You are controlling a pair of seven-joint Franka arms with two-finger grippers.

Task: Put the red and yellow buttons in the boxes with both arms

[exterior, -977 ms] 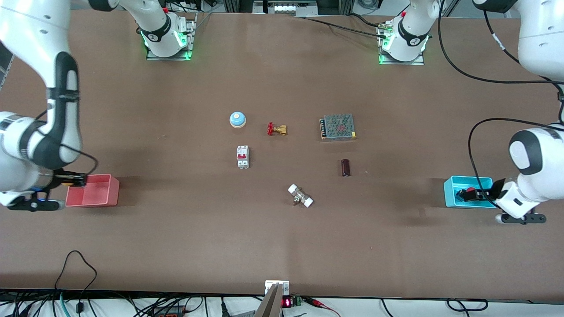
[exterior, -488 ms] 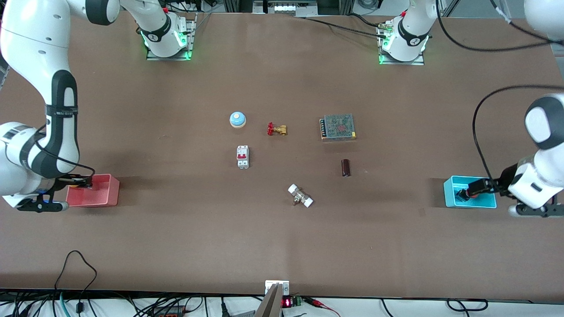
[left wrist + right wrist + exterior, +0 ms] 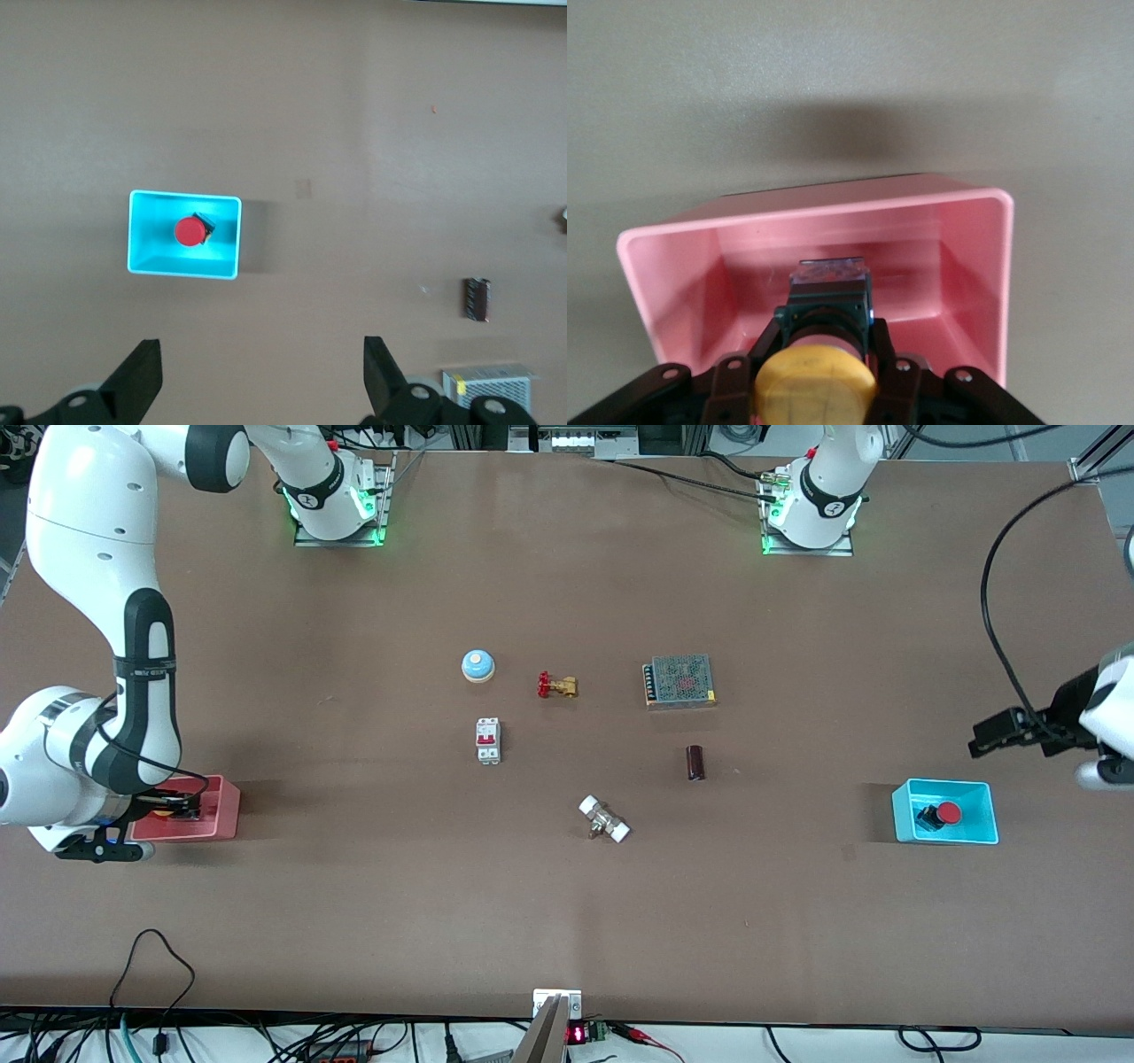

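The red button (image 3: 948, 812) lies in the cyan box (image 3: 904, 815), free of any gripper; the left wrist view shows the red button (image 3: 188, 231) inside the cyan box (image 3: 142, 235) too. My left gripper (image 3: 988, 737) is open and empty, up in the air beside the box; its fingers (image 3: 146, 359) stand wide apart in the left wrist view. My right gripper (image 3: 182, 806) is shut on the yellow button (image 3: 815, 385) and holds it inside the pink-red box (image 3: 221, 815), above its floor. In the right wrist view the right gripper (image 3: 824, 341) clamps the button's black body over the pink-red box (image 3: 974, 266).
In the table's middle lie a blue-rimmed dome (image 3: 477, 665), a red-handled brass valve (image 3: 555, 685), a mesh-topped power supply (image 3: 679, 680), a white breaker (image 3: 488, 740), a dark cylinder (image 3: 695, 763) and a white-capped fitting (image 3: 604, 819).
My left gripper has let go of the red button in the cyan box, risen and drawn away. My right gripper has moved farther into the pink-red box with the yellow button.
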